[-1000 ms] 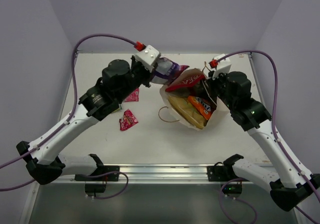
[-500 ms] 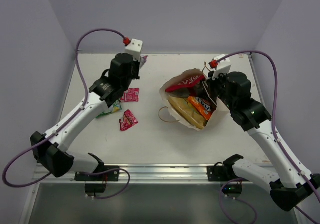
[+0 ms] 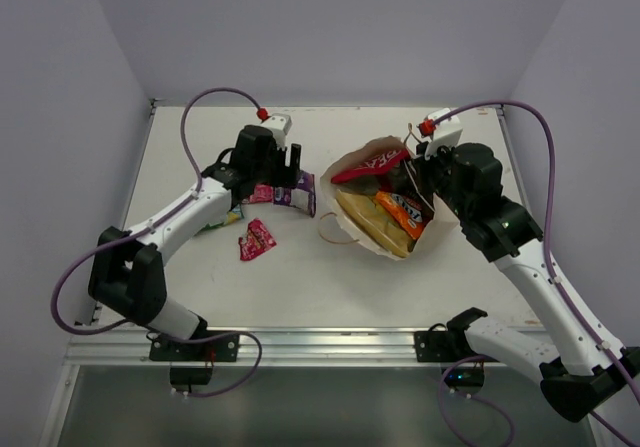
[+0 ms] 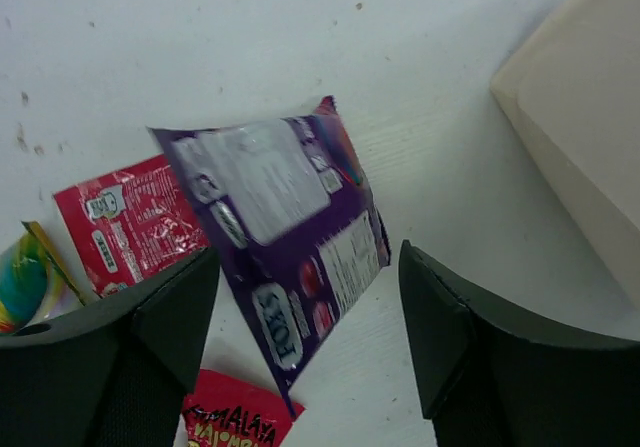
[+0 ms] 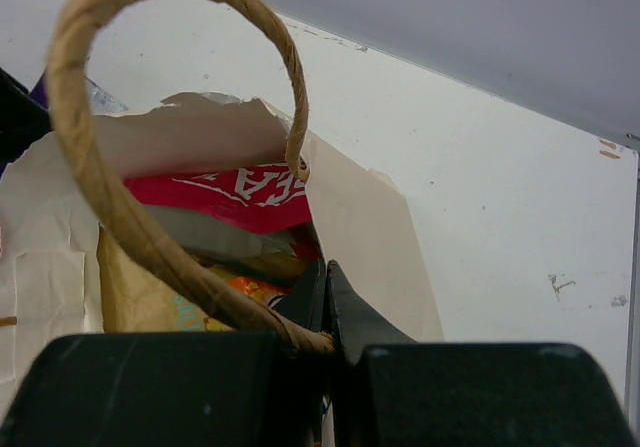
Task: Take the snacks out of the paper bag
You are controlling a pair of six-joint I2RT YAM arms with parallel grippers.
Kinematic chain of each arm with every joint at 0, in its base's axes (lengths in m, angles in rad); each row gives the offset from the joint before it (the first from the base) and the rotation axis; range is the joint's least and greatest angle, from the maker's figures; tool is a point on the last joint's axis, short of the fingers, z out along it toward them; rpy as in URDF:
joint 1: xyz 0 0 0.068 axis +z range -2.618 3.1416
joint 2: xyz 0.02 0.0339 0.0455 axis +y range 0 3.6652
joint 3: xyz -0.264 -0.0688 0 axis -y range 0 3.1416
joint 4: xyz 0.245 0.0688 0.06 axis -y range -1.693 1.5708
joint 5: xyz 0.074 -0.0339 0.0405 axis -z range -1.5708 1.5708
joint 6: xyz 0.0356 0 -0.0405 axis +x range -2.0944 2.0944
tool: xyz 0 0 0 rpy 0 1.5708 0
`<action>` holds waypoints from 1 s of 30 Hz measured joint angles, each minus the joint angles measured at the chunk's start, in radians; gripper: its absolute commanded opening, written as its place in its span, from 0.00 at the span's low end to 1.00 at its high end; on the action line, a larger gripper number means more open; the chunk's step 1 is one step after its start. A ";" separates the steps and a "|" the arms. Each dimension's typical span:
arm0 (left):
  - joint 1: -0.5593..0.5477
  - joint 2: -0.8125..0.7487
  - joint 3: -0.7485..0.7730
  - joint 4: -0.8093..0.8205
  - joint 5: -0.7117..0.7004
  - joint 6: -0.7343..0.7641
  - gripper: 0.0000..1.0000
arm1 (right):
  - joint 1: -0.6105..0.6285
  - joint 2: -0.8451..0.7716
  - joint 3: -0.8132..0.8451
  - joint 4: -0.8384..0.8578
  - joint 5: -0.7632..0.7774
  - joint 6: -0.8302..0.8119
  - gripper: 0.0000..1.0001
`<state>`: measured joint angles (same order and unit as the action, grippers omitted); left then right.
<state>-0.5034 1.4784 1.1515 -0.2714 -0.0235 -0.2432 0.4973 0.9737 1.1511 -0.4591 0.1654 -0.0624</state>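
Releasing purple packet [image 4: 280, 237] at nine o'clock of bag [image 5: 350, 227], left pincer [image 4: 305, 287] apart, right pincer [image 5: 325, 297] clamped on bag; next, probably reaching inside for red packet [image 3: 368, 164].

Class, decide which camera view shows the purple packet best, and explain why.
Left wrist: the purple packet fills the frame centre, its printing visible. The top external view shows it small, at the left gripper. The right wrist view shows mostly the paper bag.
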 measured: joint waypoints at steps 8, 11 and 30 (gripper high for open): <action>0.022 0.025 0.004 -0.016 0.095 -0.027 1.00 | 0.000 0.001 0.000 -0.001 -0.003 -0.002 0.00; -0.086 -0.056 0.072 -0.024 0.090 0.051 0.99 | 0.000 0.001 0.000 -0.003 -0.009 -0.006 0.00; -0.516 0.043 0.175 0.080 0.238 0.718 0.88 | 0.000 0.004 0.061 -0.104 -0.070 -0.011 0.00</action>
<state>-1.0195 1.5215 1.3262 -0.1913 0.2146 0.4751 0.4976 0.9775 1.2121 -0.5632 0.0952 -0.0738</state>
